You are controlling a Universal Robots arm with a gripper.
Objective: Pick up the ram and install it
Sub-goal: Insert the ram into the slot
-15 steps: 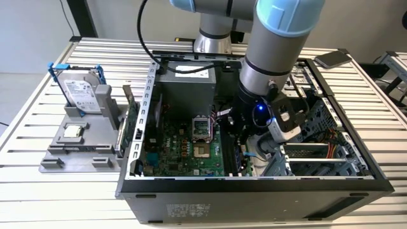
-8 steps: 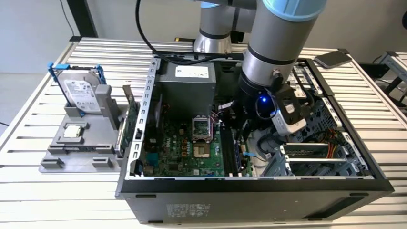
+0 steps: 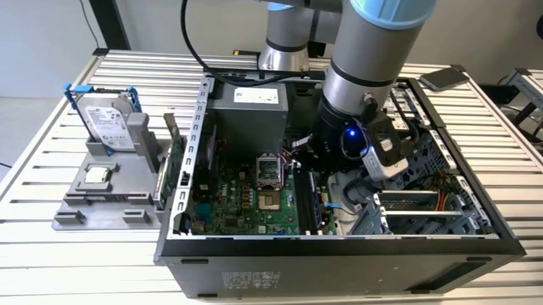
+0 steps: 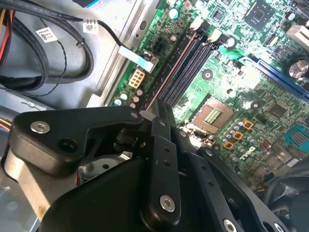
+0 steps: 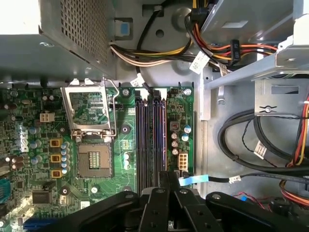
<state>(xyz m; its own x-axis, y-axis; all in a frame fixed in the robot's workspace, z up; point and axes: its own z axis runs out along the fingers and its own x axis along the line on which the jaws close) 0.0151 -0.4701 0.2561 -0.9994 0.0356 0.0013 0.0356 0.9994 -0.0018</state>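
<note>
Inside the open case, just right of the exterior view's centre, the gripper pinches the ram standing among the slots, hemmed between socket and cables.

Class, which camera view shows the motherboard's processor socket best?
The first wrist view: the processor socket faces the camera squarely. The second wrist view shows the socket slanted; the exterior view shows it distant.
</note>
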